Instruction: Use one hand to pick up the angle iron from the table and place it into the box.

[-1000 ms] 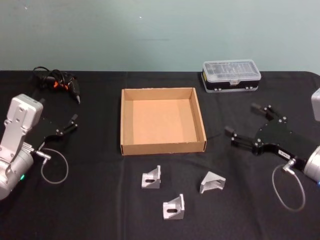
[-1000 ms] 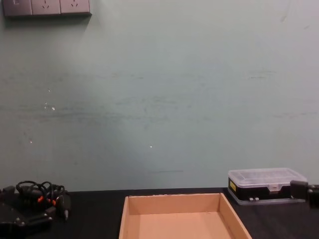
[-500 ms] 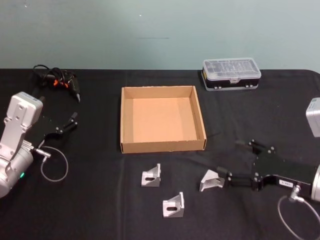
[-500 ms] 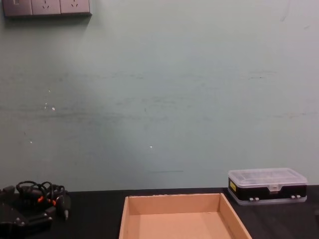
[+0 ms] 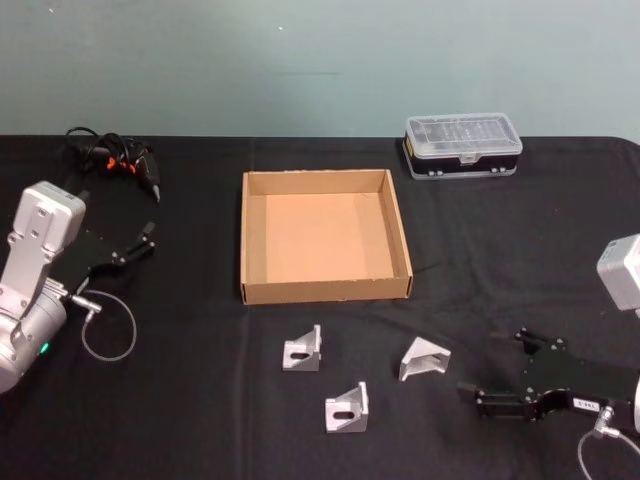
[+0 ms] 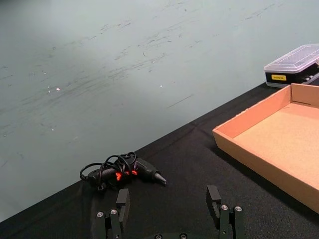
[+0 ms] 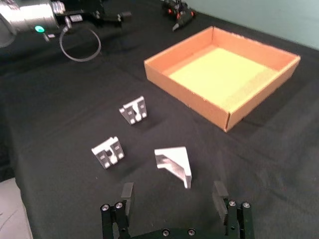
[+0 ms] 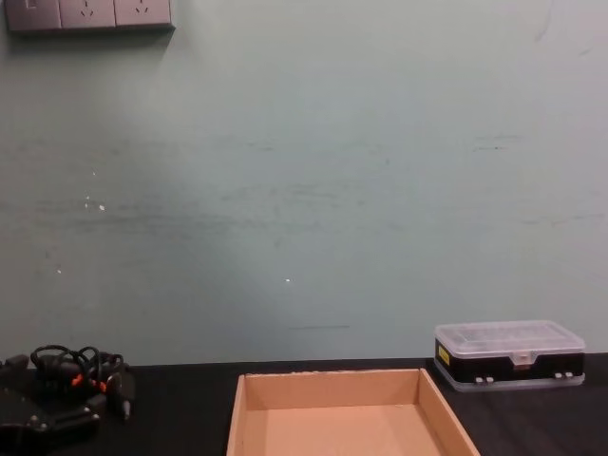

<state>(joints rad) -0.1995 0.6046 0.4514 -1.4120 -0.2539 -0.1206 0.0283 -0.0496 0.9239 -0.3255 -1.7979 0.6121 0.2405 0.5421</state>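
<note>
Silver-grey metal, the nearest angle iron (image 7: 174,163) lies on the black table (image 5: 200,420) just ahead of the right hand (image 7: 173,194). It is in line with the gap between the fingers (image 7: 127,193) and touches neither. Its long edge runs obliquely to the line joining the fingertips. These fingers are spread wide and grip nothing. A second angle iron (image 7: 108,151) and a third angle iron (image 7: 134,109) stand beyond the fingertips, and the box (image 7: 184,94) is farther still. The left hand (image 6: 168,204) has its fingers apart and empty, well away from all of these.

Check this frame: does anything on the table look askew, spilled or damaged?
Only mildly: the rightmost angle iron lies turned differently from the two slotted ones standing upright. The open right gripper is beside it; the left gripper is parked at left; the box is intact.
</note>
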